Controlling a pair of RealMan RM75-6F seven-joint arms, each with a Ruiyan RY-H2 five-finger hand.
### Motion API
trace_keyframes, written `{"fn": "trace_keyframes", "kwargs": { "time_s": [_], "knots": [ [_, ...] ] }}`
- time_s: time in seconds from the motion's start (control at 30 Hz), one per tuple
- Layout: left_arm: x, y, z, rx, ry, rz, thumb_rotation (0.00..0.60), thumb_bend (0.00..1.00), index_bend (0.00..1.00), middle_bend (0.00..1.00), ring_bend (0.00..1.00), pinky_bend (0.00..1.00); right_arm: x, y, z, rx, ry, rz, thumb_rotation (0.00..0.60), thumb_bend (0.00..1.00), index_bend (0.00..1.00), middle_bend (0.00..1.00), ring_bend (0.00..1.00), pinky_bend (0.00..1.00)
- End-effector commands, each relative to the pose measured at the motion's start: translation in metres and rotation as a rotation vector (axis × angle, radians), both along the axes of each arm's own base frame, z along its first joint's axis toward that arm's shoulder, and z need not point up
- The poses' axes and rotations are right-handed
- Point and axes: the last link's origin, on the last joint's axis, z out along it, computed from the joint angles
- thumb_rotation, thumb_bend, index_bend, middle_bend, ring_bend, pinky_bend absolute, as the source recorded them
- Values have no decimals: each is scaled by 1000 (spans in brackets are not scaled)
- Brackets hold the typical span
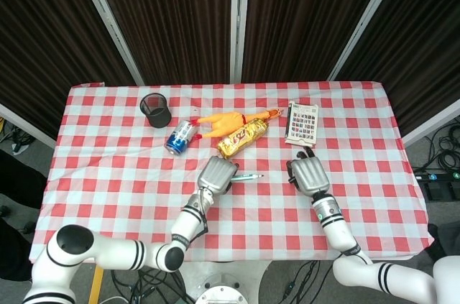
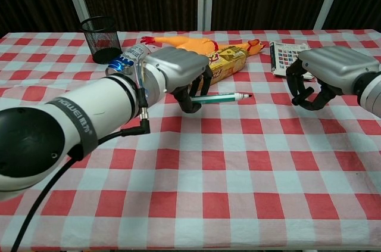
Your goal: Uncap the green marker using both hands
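My left hand (image 1: pixel 218 173) (image 2: pixel 178 73) grips the green marker (image 1: pixel 248 175) (image 2: pixel 217 98) by its rear end and holds it level just above the checked tablecloth (image 2: pixel 238 168). The marker's bare nib (image 2: pixel 245 95) points right, with no cap on it. My right hand (image 1: pixel 307 174) (image 2: pixel 324 76) hovers well to the right of the nib and does not touch the marker. Its fingers (image 2: pixel 302 90) are curled in tight. No cap shows on the table; it is hidden, seemingly inside that fist.
Behind the hands lie a yellow snack bag (image 1: pixel 244 137), a rubber chicken (image 1: pixel 230 121) and a drink can (image 1: pixel 180 136). A black mesh cup (image 1: pixel 156 110) stands at the back left. A printed card box (image 1: pixel 302 123) lies just beyond my right hand.
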Motion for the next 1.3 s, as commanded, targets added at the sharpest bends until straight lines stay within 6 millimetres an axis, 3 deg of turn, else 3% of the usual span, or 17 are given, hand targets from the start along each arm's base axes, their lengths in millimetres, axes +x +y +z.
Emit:
{"fn": "trace_keyframes", "kwargs": {
  "time_s": [0.03,0.37,0.6,0.77,1.0,1.2,1.3],
  "knots": [
    [-6,1,0,-3,1,-1,600,474,542,559,507,539,-2,-1,-3,4,-4,-7,600,263,662,566,255,145],
    [-20,2,2,-7,-3,-1,600,472,542,559,507,539,-11,-3,-16,28,13,-40,600,233,609,515,234,131],
    [-24,3,3,-7,-2,2,600,473,542,559,507,539,-12,-6,-16,25,13,-56,600,67,485,439,148,66],
    [-27,3,3,-11,-4,6,600,473,542,559,507,539,-11,-6,-11,20,8,-61,600,28,401,394,97,33],
    [-31,3,4,-10,-14,14,600,473,542,559,507,539,-10,-6,27,-102,-60,-44,600,26,366,365,85,33],
    [-41,4,-2,-40,0,-3,600,473,542,559,507,539,-24,2,73,-239,-113,-67,600,26,354,356,68,32],
    [-49,5,-7,-53,18,-4,600,468,540,554,505,537,-33,8,86,-281,-132,-86,600,26,351,353,64,31]
  ]
}}
